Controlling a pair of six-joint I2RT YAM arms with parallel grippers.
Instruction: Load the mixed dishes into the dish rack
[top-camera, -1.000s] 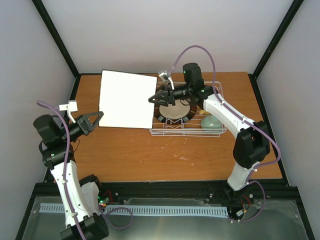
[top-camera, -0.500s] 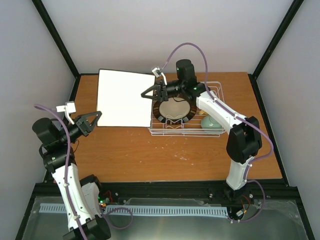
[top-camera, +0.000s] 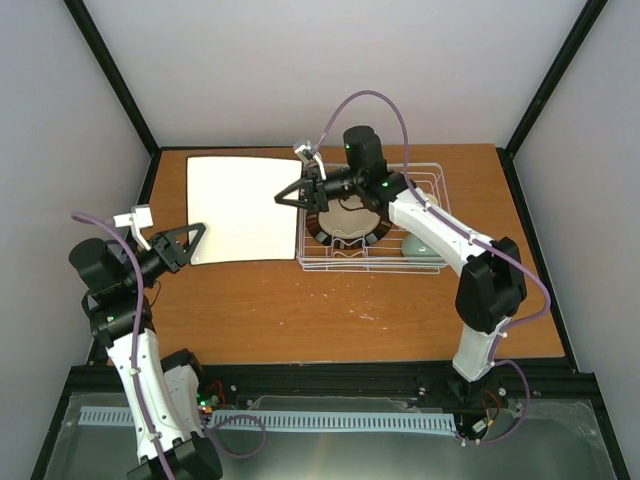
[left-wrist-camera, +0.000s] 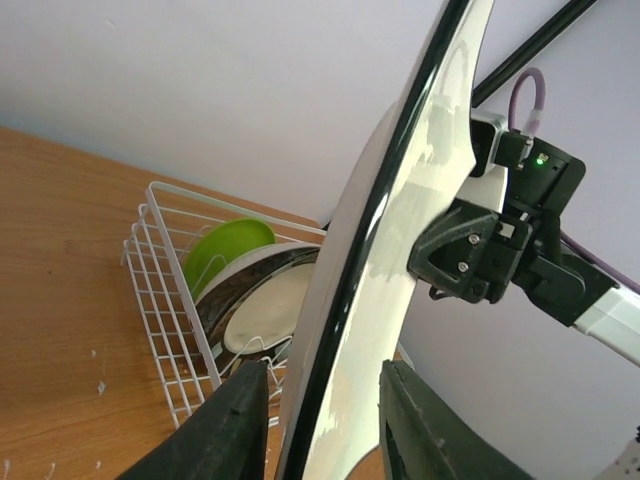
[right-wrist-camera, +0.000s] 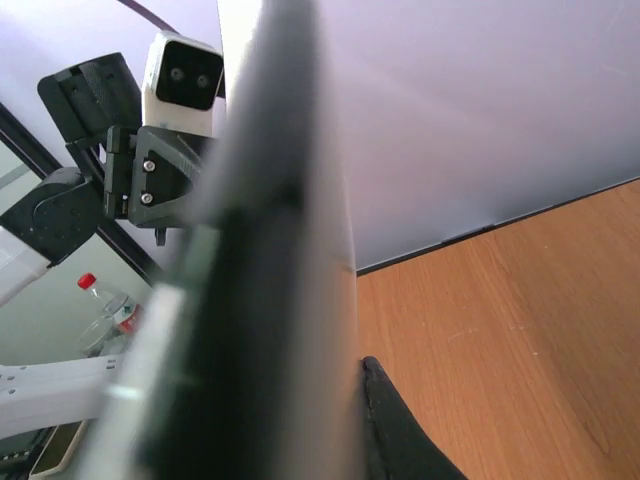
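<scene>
The white square plate (top-camera: 240, 208) is held up on edge over the table's back left, between both arms. My right gripper (top-camera: 284, 197) is shut on its right edge; in the right wrist view one finger (right-wrist-camera: 390, 425) presses against the plate (right-wrist-camera: 290, 250), and the other is hidden behind it. My left gripper (top-camera: 196, 239) is open, its fingers straddling the plate's left edge (left-wrist-camera: 400, 250) with gaps on both sides. The dish rack (top-camera: 437, 178) holds a cream plate with a dark rim (top-camera: 347, 222), a lime-green plate (left-wrist-camera: 225, 250) and a mint-green bowl (top-camera: 425, 247).
The white wire rack (left-wrist-camera: 150, 260) stands at the back right, its left end just under the right gripper. Black frame posts and grey walls close the table on three sides. Bare wooden table (top-camera: 330, 310) lies in front of the rack.
The right gripper has carried the white square plate to the left, away from the rack. The plate's left edge now lies between the left gripper's open fingers. The left arm has barely moved.
</scene>
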